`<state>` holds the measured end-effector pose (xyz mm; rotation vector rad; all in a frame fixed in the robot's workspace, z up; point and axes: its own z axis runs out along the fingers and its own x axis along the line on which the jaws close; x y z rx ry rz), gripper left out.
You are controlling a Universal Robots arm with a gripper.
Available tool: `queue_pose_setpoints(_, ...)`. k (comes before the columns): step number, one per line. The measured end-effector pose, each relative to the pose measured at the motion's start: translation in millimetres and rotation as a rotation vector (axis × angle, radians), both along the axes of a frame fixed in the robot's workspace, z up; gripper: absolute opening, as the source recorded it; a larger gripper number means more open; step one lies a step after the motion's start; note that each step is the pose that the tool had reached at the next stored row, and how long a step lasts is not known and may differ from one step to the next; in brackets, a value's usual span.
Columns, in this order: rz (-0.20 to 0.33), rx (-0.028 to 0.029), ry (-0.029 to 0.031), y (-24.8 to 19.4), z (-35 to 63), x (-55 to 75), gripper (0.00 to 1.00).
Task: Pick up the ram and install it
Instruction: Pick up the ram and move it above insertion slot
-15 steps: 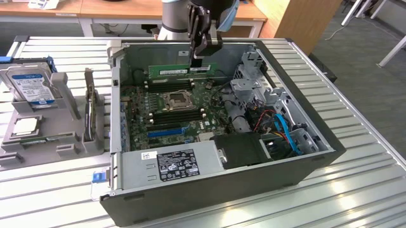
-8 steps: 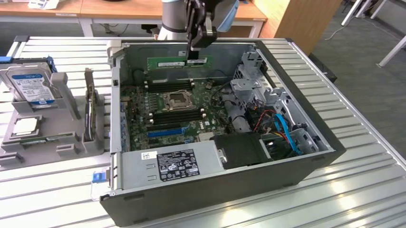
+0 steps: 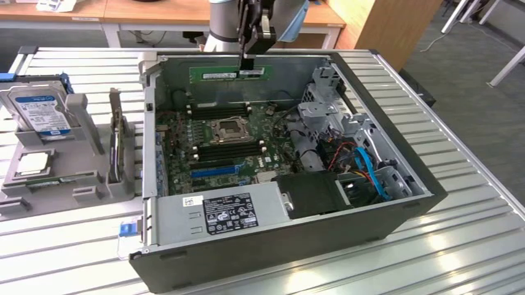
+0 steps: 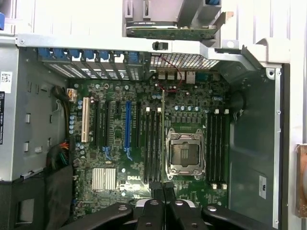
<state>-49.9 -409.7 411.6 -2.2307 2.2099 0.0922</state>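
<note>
A slatted metal table (image 3: 459,246) in an office-like room carries an open computer case (image 3: 394,221), its motherboard (image 3: 221,138) facing up. The gripper (image 3: 246,66) is clamped on the ram (image 3: 215,74), pinching its upper edge. The green stick hangs level above the case, touching nothing else. In the wrist view its thin edge runs parallel to the black memory slots (image 4: 151,143) beside the processor socket (image 4: 184,153). Doing this well likely means holding that alignment, centring the stick over one empty slot, and pressing straight down, evenly, without tilt.
</note>
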Motion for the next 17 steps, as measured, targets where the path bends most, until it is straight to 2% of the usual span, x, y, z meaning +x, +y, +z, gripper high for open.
queue_pose_setpoints(6,0.0,0.0003,-0.0001,0.1,-2.0,0.0,0.11)
queue_pose_setpoints(17,0.0,0.0002,-0.0001,0.1,-21.4,0.0,0.11)
